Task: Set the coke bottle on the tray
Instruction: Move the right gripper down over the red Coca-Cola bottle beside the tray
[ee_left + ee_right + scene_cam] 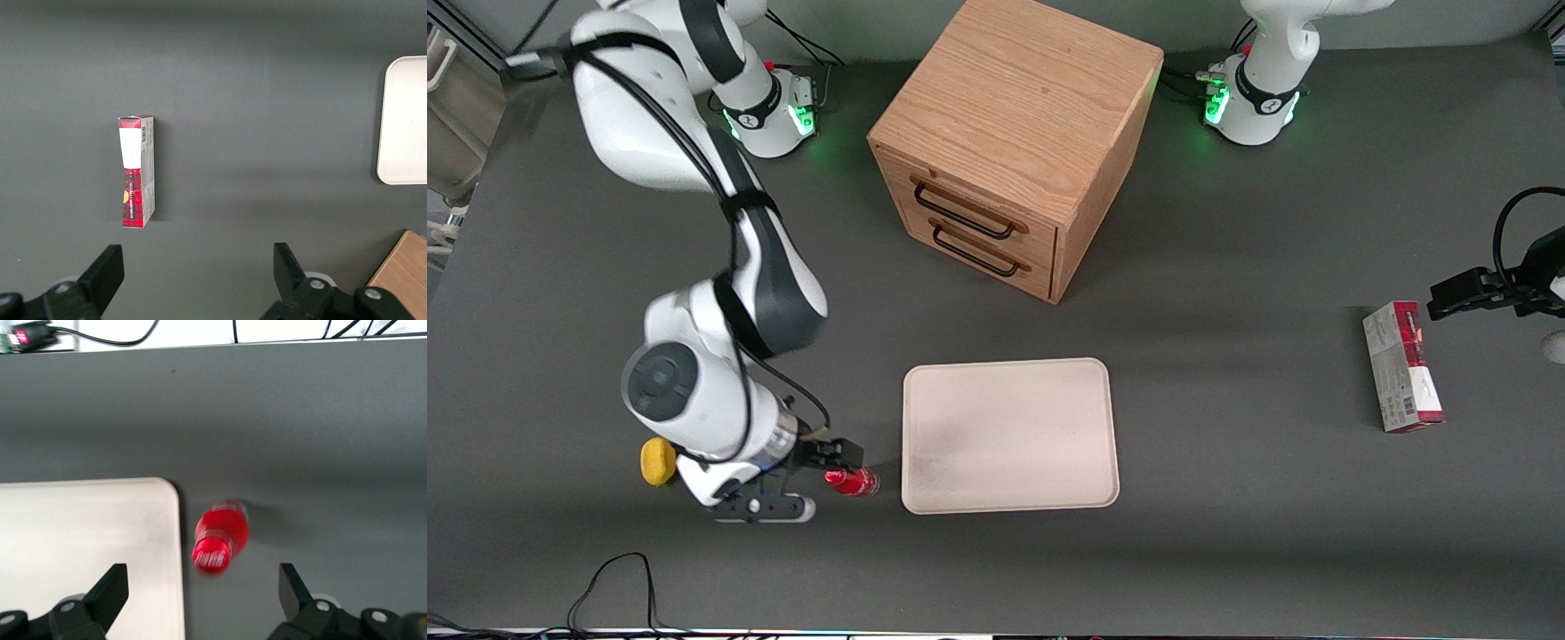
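The coke bottle point(854, 481), tiny with a red cap and red label, rests on the dark table just beside the short edge of the cream-white tray point(1009, 436) that faces the working arm's end. My right gripper point(838, 458) hovers over the bottle, open and empty. In the right wrist view the bottle point(220, 537) shows ahead of the gap between the two spread black fingers point(113, 588), close to the tray's rounded corner point(87, 540), touching neither finger. Nothing lies on the tray.
A yellow lemon point(658, 461) lies by the gripper's wrist, toward the working arm's end. The wooden drawer cabinet point(1005, 142) stands farther from the front camera than the tray. A red-and-white carton point(1402, 367) lies toward the parked arm's end and also shows in the left wrist view point(137, 173).
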Robot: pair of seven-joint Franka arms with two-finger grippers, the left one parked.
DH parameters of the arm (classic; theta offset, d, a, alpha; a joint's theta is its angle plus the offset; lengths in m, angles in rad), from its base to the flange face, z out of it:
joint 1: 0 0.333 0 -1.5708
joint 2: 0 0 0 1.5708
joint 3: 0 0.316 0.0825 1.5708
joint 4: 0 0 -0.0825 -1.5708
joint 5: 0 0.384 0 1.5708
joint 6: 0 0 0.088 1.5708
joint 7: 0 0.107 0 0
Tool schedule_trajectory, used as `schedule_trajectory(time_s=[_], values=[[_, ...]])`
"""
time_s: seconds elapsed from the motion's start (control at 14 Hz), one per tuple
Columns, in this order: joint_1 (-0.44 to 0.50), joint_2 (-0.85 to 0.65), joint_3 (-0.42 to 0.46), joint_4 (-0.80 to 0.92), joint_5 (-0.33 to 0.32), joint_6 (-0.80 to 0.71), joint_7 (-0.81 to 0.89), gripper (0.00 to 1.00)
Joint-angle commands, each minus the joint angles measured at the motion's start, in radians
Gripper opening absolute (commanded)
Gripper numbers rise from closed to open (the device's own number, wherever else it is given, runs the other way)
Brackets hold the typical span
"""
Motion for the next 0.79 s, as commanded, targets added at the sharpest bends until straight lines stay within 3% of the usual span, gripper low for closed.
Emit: schedule_trajectory(time_s=[0.0,0.29,0.36,0.5,0.71], values=[[-0.001,0.067,0.004,0.069,-0.026,0.014,0.029,1.0],[0.016,0.061,0.004,0.038,-0.028,0.002,0.08,0.95],[0.016,0.06,0.004,0.029,-0.029,0.002,0.079,0.87],[0.014,0.058,0.002,0.028,-0.029,0.004,0.068,0.48],[0.01,0.06,0.001,0.028,-0.029,0.002,0.063,0.07]])
